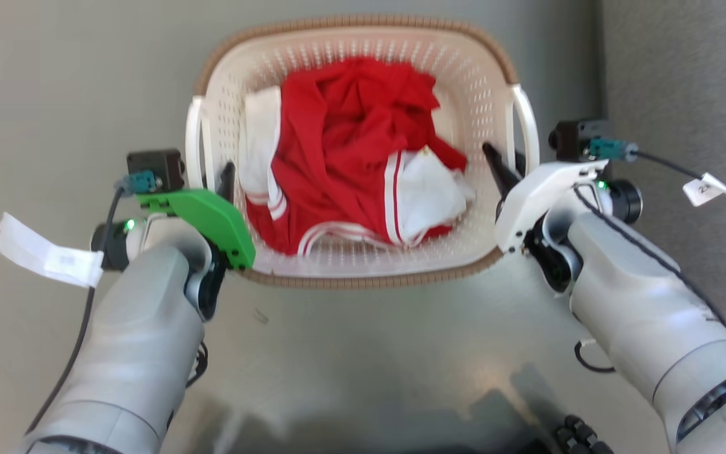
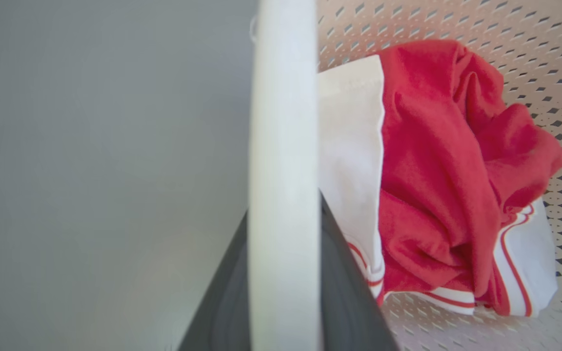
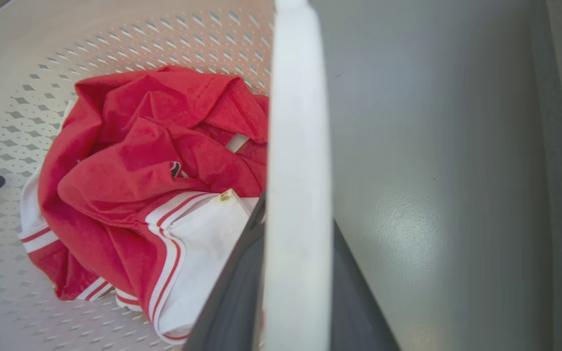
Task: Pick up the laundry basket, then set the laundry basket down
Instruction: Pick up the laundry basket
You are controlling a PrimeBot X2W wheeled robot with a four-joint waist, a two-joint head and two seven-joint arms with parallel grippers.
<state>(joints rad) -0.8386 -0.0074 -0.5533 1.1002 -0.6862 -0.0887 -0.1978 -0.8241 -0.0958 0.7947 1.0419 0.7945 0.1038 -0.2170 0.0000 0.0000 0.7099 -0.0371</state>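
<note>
The laundry basket (image 1: 363,26) is cream-white and perforated with a brown woven rim, and hangs centred before me above a grey surface. It holds a crumpled red and white garment (image 1: 350,145). My left gripper (image 1: 215,180) is shut on the left loop handle (image 1: 194,139), one finger inside the basket. My right gripper (image 1: 505,162) is shut on the right loop handle (image 1: 527,120). In the left wrist view the white handle (image 2: 283,146) runs between dark fingers (image 2: 344,282). The right wrist view has its handle (image 3: 298,146) between dark fingers (image 3: 232,292) too.
Smooth grey floor (image 1: 375,340) lies around the basket. A darker textured strip (image 1: 684,75) runs down the right side. Cables with white tags (image 1: 48,255) (image 1: 704,188) hang off both wrists. A black ridged part (image 1: 580,435) pokes in at the bottom edge.
</note>
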